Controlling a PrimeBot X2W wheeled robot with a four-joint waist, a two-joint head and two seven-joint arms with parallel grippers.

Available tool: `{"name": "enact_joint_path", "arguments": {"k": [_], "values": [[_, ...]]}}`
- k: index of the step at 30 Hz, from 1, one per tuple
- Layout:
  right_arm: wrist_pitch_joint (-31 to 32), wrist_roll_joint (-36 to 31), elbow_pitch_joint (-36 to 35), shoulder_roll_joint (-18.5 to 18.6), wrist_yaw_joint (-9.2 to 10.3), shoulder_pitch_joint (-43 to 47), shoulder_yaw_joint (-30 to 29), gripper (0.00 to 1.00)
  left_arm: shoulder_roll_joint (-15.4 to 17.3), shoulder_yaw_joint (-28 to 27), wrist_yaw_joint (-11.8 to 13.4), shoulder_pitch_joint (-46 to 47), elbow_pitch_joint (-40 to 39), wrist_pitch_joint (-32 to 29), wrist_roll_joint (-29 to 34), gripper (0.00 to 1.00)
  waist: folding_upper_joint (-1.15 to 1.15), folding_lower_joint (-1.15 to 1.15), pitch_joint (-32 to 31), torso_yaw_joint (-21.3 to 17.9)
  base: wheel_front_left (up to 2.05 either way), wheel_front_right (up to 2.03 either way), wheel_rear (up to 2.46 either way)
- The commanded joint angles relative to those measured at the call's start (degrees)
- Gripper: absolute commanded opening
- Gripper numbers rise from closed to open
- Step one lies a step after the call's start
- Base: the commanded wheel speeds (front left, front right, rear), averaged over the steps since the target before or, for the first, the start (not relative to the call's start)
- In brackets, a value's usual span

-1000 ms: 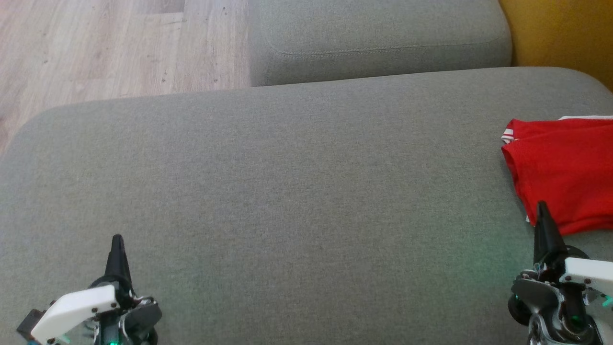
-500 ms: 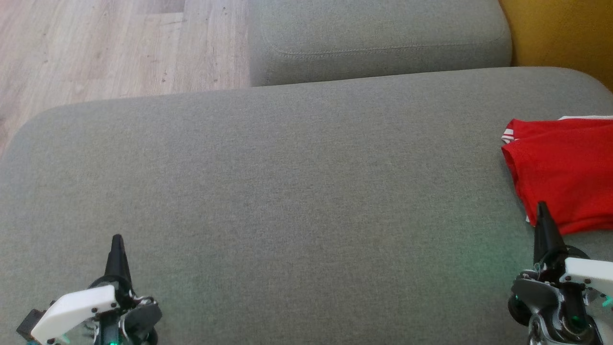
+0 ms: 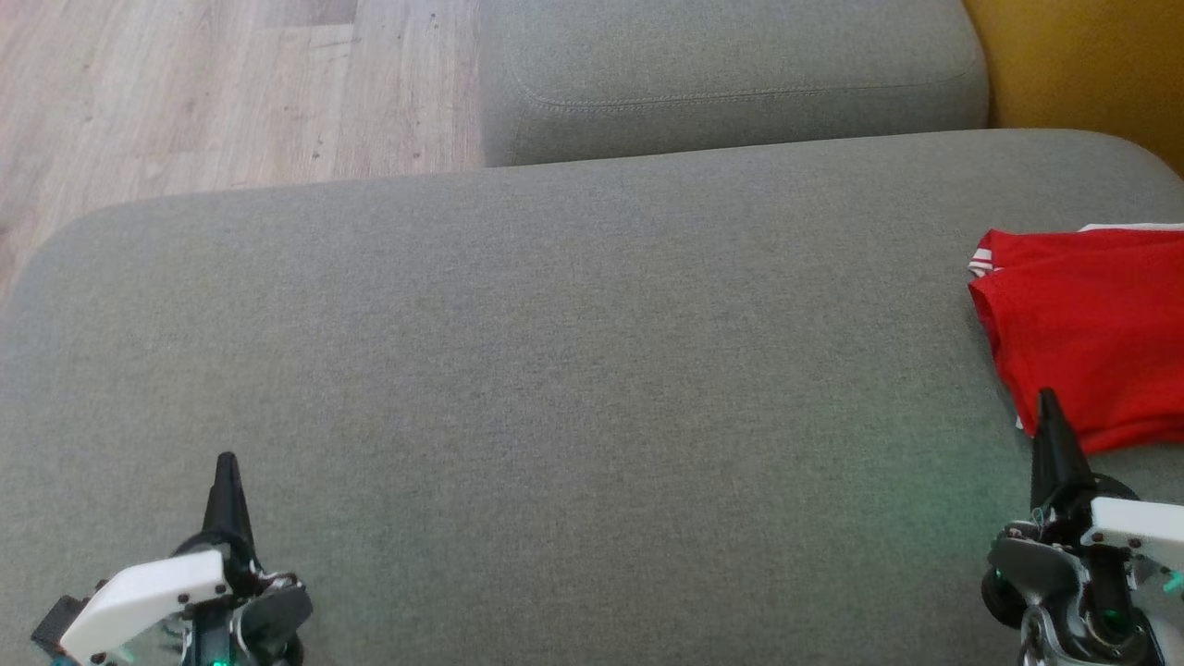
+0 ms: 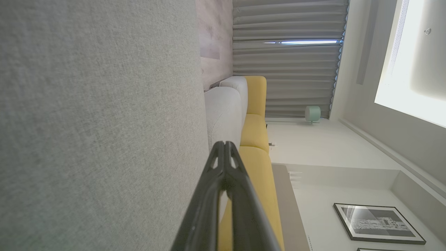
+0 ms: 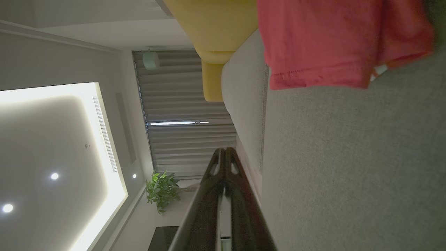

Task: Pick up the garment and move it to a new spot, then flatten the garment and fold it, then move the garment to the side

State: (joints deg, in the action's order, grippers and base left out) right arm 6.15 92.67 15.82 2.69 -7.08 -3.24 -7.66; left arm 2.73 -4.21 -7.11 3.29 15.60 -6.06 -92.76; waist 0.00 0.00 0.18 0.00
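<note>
Comparing against the preceding second shows no change: the folded red garment (image 3: 1091, 333) lies at the right edge of the sofa cushion (image 3: 555, 370). Left end effector (image 3: 227, 462) and right end effector (image 3: 1047, 400) rest fingers together, empty. Task likely complete.

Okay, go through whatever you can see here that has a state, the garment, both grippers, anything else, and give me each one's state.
red garment: folded, lying at the right end of the grey cushion, not held
left gripper: fingers shut, holding nothing
right gripper: fingers shut, holding nothing, tip by the garment's near edge
curtains: drawn, one thin slit of daylight
ceiling lights: on
</note>
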Motion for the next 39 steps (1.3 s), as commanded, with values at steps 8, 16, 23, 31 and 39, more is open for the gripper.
{"name": "enact_joint_path", "arguments": {"k": [8,16,23,31,39], "values": [[0.3,-0.5,-1.8,0.2,-0.41,-2.9,1.1,0.0,0.2,-2.3,-0.4,2.9,-1.6,-0.4,0.6,0.0,0.0,0.0,0.0,0.0,0.0,0.0,0.0],[0.3,-0.5,-1.8,0.2,-0.41,-2.9,1.1,0.0,0.2,-2.3,-0.4,2.9,-1.6,-0.4,0.6,0.0,0.0,0.0,0.0,0.0,0.0,0.0,0.0],[0.4,-0.5,-1.8,0.2,-0.41,-2.9,1.1,0.0,0.2,-2.3,-0.4,2.9,-1.6,-0.4,0.6,0.0,0.0,0.0,0.0,0.0,0.0,0.0,0.0],[0.4,-0.5,-1.8,0.2,-0.41,-2.9,1.1,0.0,0.2,-2.3,-0.4,2.9,-1.6,-0.4,0.6,0.0,0.0,0.0,0.0,0.0,0.0,0.0,0.0],[0.4,-0.5,-1.8,0.2,-0.41,-2.9,1.1,0.0,0.2,-2.3,-0.4,2.9,-1.6,-0.4,0.6,0.0,0.0,0.0,0.0,0.0,0.0,0.0,0.0]]}}
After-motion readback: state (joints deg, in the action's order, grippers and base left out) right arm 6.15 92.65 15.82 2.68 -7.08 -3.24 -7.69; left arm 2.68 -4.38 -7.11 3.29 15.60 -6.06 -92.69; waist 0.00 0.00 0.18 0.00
